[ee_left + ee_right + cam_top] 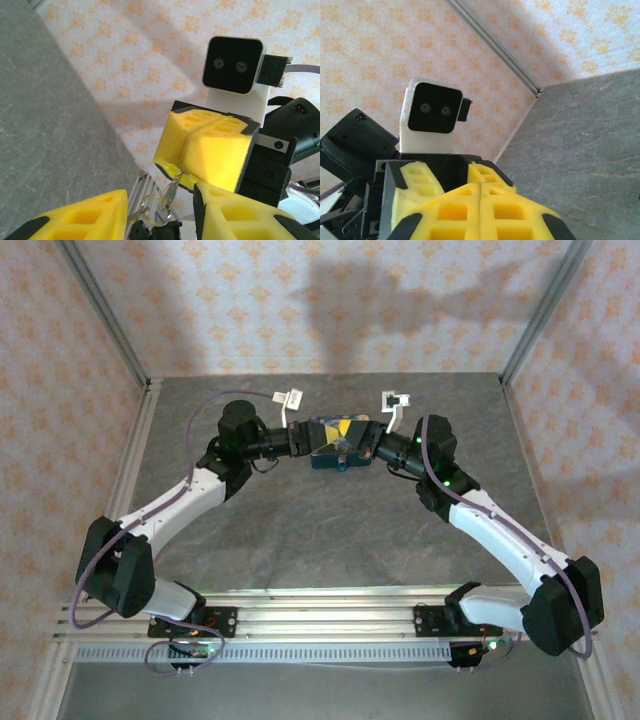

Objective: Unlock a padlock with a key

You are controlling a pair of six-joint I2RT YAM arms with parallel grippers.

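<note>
We saw the two arms reach in from both sides and meet in the middle, above the grey tabletop.

From the left wrist, we looked straight at the right tool. Its two yellow foam pads were pressed flat together with no gap. The top end of the key was pinched at the low edge of those pads. The key was a thin silver sliver, and it hung down and a bit to the left. A small wire ring sat just beside its lower end.

The left tool was partly open. One yellow finger was at the bottom left and the other finger was at the bottom right. The key and ring hung in the gap between them. The small dark thing at the very bottom of that gap, right under the key, was a part of the robot farther back, not the padlock. The left fingers did not squeeze the padlock, and the key tip was not inside it.

From the right wrist, we saw the right tool's own pads shut tight, with the left arm's white camera block just past them.
</note>
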